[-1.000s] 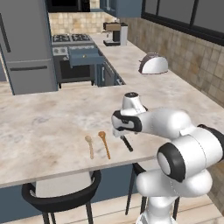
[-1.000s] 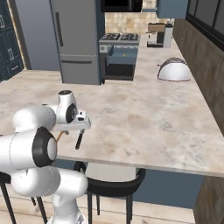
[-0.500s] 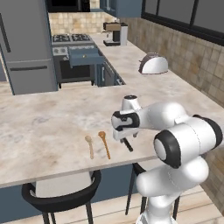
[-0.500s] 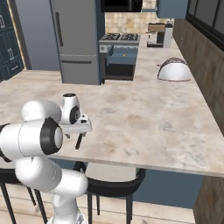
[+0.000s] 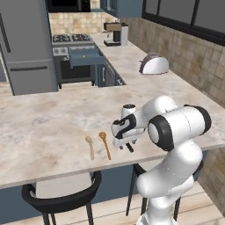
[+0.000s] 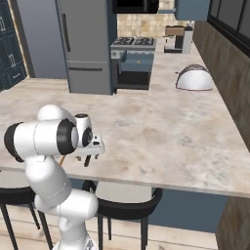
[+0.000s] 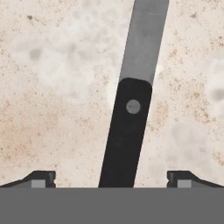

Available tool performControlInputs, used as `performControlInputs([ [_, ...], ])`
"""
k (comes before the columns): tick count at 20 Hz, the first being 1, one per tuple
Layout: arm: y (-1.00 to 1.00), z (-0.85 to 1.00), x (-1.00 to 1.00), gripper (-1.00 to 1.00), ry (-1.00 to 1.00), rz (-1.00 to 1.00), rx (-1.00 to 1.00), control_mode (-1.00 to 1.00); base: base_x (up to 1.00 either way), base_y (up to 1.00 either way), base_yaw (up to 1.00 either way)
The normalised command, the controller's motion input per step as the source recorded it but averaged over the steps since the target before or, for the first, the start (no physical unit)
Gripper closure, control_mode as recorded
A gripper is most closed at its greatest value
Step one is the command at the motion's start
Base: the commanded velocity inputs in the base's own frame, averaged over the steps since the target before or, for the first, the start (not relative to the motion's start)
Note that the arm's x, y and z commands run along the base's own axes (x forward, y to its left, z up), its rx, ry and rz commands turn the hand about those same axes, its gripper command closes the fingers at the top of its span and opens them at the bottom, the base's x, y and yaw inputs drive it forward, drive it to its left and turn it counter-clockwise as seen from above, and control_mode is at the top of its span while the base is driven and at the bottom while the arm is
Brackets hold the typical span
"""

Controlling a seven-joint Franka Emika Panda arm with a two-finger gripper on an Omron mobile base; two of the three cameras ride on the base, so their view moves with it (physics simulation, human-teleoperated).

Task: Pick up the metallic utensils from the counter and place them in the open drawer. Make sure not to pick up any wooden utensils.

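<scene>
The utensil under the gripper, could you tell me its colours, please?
Black handle and a grey metal blade, clearest in the hand view.

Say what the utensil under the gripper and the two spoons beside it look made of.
Utensil: matte black handle with a rivet, likely plastic, and a flat grey blade, likely metal. Pale spoon and orange-brown spoon: dull, unshiny, apparently wood. Open gripper straddles the handle.

Beige marbled table (image 5: 52,127) carries tan spoon (image 5: 90,146), orange-brown spoon (image 5: 105,144), black-handled utensil (image 7: 127,135), toaster (image 5: 154,64).
</scene>
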Motion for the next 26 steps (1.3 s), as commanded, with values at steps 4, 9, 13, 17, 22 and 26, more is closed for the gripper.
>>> performControlInputs([
  [4,0.00,-0.54,0.15,-1.00,0.00,0.00,0.00,-1.00,0.00,0.00,0.00],
  [9,0.00,-0.23,0.01,-1.00,0.00,0.00,0.00,-1.00,0.00,0.00,0.00],
  [13,0.00,-0.01,-0.03,-1.00,0.00,0.00,0.00,-1.00,0.00,0.00,0.00],
  [17,0.00,-0.04,-0.08,-1.00,-0.03,0.00,0.00,-1.00,0.00,0.00,0.00],
  [22,0.00,-0.17,0.00,-1.00,-0.09,0.00,0.00,-1.00,0.00,0.00,0.00],
  [26,0.00,-0.42,0.00,-1.00,-0.09,0.00,0.00,-1.00,0.00,0.00,0.00],
])
